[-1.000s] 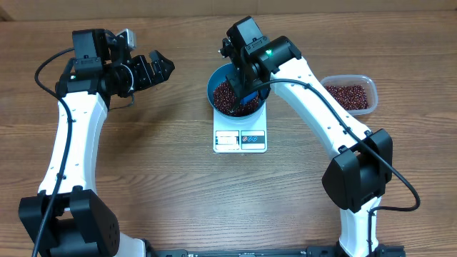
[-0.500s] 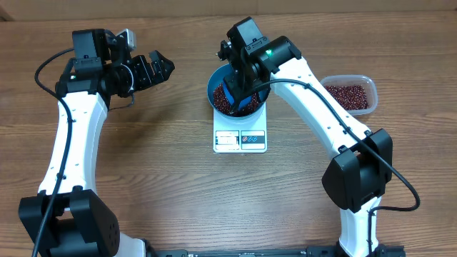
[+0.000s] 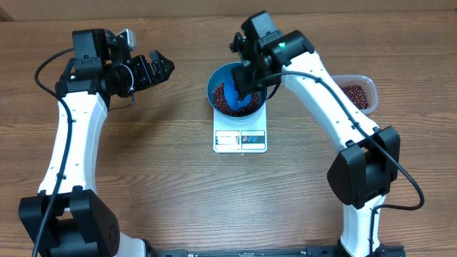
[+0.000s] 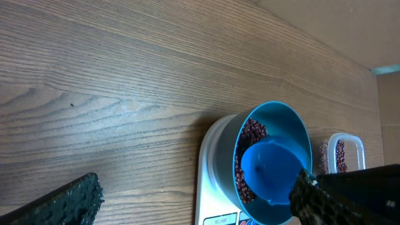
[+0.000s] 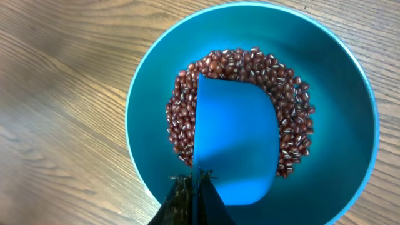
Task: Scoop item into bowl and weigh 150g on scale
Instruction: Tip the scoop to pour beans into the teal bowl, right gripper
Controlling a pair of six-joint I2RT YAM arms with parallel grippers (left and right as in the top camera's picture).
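Note:
The bright blue bowl [image 3: 216, 78] stands on the white scale [image 3: 240, 140] at the table's middle. Dark red-brown beans [image 5: 294, 125] lie heaped in the bowl [image 5: 337, 106]. My right gripper [image 5: 197, 178] is shut on the handle of a small blue scoop [image 5: 237, 137], which sits inside the bowl over the beans with its plain blue face showing. From overhead, the right gripper [image 3: 244, 80] hangs over the bowl's far side. My left gripper [image 3: 163, 68] is open and empty, well left of the bowl. The left wrist view shows bowl [image 4: 284, 122], scoop [image 4: 269, 175] and scale [image 4: 209, 162].
A clear plastic tub [image 3: 359, 91] holding more beans sits at the right, partly behind the right arm; it also shows as the tub [image 4: 340, 153] in the left wrist view. The scale's display faces the table's front edge.
The right gripper has shifted a little right and back over the bowl. The scoop has turned, so its bare blue face shows where beans showed before. The left arm has not moved.

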